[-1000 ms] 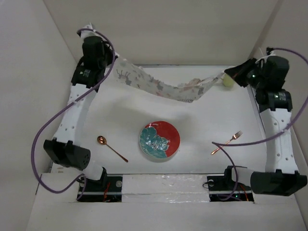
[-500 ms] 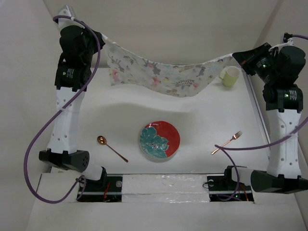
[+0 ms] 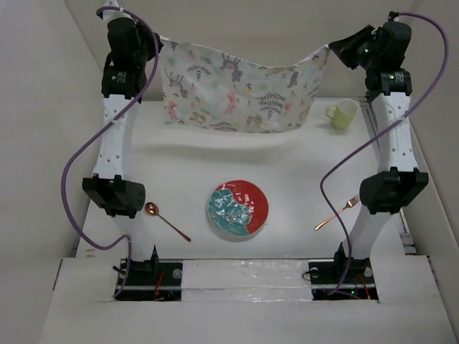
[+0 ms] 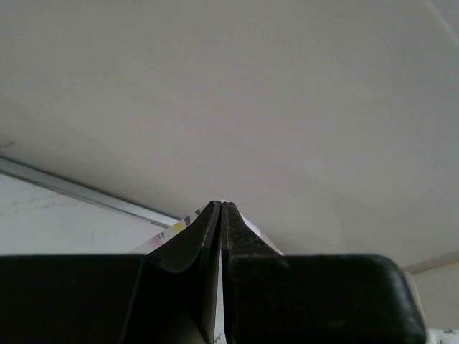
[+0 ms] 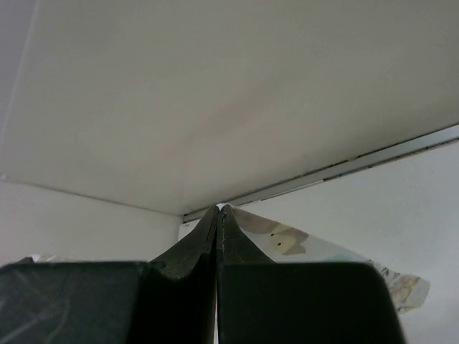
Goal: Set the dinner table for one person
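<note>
Both arms have risen, hoisting the patterned placemat (image 3: 237, 89) higher above the dinner table (image 3: 308, 168). The left gripper (image 3: 159, 45) and right gripper (image 3: 332, 49) are clamped tight on its top corners.

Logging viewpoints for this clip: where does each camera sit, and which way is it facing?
Top external: above and behind the bases, looking down on the plain white dinner table; left arm and right arm show whole, holding up the animal-and-leaf-patterned cloth placemat.
Left wrist: on that arm's wrist, facing the white wall; left gripper shows, shut on a placemat corner.
Right wrist: likewise facing wall; right gripper shut on the other corner.
Shared: all three show the placemat.
</note>
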Robot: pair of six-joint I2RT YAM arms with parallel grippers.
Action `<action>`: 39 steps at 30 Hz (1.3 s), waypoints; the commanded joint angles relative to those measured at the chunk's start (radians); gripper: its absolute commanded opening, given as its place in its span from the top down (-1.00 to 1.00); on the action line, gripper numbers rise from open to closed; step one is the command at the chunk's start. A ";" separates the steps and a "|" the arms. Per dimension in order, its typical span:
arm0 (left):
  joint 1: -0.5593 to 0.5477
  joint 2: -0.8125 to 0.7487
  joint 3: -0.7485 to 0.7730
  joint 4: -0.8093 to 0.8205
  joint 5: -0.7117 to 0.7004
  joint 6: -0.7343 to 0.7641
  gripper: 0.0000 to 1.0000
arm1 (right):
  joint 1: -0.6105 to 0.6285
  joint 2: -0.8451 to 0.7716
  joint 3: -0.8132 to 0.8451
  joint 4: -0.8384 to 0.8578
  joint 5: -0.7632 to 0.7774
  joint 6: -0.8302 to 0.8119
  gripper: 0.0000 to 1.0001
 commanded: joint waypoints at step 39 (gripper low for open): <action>0.118 -0.537 -0.751 0.169 0.137 -0.046 1.00 | 0.012 -0.667 -0.779 0.055 0.098 -0.107 1.00</action>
